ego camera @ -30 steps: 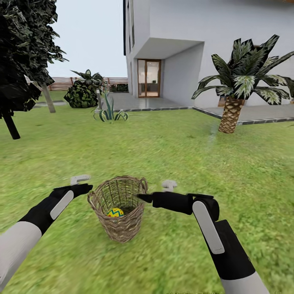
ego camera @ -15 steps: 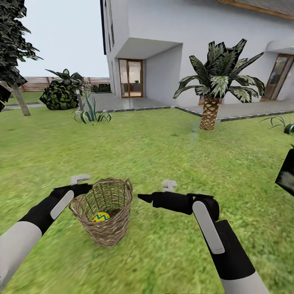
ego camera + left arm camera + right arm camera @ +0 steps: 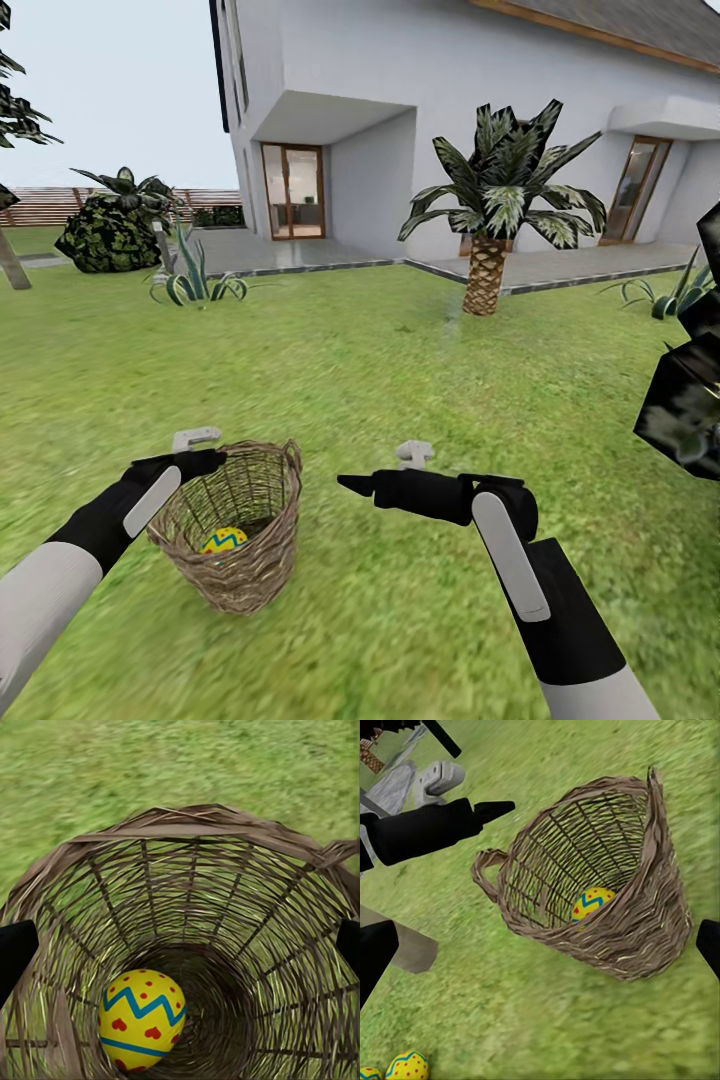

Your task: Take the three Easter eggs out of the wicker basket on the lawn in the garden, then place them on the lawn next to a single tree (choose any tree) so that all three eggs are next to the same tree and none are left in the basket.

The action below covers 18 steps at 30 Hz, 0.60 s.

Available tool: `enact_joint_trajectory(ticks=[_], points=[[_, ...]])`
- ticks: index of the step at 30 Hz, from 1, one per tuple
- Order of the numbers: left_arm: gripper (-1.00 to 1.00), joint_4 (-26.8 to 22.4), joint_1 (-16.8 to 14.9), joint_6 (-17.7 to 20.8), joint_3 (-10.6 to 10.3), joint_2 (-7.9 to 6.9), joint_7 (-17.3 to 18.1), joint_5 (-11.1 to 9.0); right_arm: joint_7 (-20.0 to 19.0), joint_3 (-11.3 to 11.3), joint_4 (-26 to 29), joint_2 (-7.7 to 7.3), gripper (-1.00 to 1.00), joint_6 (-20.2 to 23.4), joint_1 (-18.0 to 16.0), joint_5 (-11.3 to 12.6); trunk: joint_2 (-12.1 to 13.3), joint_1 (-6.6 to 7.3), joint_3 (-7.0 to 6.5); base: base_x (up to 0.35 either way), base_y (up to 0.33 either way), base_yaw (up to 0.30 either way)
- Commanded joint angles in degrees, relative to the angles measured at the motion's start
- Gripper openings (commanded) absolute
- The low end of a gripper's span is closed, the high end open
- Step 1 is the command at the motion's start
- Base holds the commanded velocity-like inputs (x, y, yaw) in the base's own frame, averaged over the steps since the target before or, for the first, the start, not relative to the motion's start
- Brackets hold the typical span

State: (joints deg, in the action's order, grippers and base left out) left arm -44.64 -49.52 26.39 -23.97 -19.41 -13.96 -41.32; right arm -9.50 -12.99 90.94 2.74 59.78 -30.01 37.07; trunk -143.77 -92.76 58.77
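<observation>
I am working across the lawn [image 3: 400,350] from my left. My left gripper [image 3: 205,463] is hovering at the near-left rim of the wicker basket [image 3: 235,535], its fingers spread wide to either side of the basket mouth in the left wrist view and holding nothing. The basket is standing upright, its opening facing up, and one Easter egg [image 3: 142,1018], yellow with red hearts and a blue zigzag, is sitting low inside against the weave. In the right wrist view, two more eggs [image 3: 406,1066] are lying on the grass, well apart from the basket. To the right, my right gripper [image 3: 352,485] is pointing toward the basket but staying clear of it; its fingers are parted and empty. A little right of centre, a scaly-trunked palm [image 3: 485,275] is standing at the patio edge. The risk I am judging: the basket is light, so a reach that brushes the rim could tip it over, rolling the egg out across the grass, or my fingers could snag in the open weave.
</observation>
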Motion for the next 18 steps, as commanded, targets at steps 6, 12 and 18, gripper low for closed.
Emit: enact_joint_trajectory(ticks=[6, 12, 18], points=[[1.00, -0.1, 0.0, 0.1, -0.3, -0.04, -0.5, -0.6, -0.7, 0.6, 0.0, -0.08, 1.00, 0.2, 0.0, -0.6, 0.0, 0.01, 0.06, 0.000, 0.000, -0.009], [1.00, -0.1, 0.0, 0.1, -0.4, 0.06, -0.5, -0.6, -0.4, 4.1, 0.0, -0.06, 1.00, 0.1, 0.1, -0.9, 0.0, 0.01, 0.06, 0.000, 0.000, -0.001], [1.00, 0.0, 0.0, 0.2, -0.3, 0.18, -0.5, -0.5, -0.3, 6.5, 0.0, -0.15, 1.00, -9.2, 2.8, -1.4, 0.0, 0.01, 0.06, 0.000, 0.000, 0.000]])
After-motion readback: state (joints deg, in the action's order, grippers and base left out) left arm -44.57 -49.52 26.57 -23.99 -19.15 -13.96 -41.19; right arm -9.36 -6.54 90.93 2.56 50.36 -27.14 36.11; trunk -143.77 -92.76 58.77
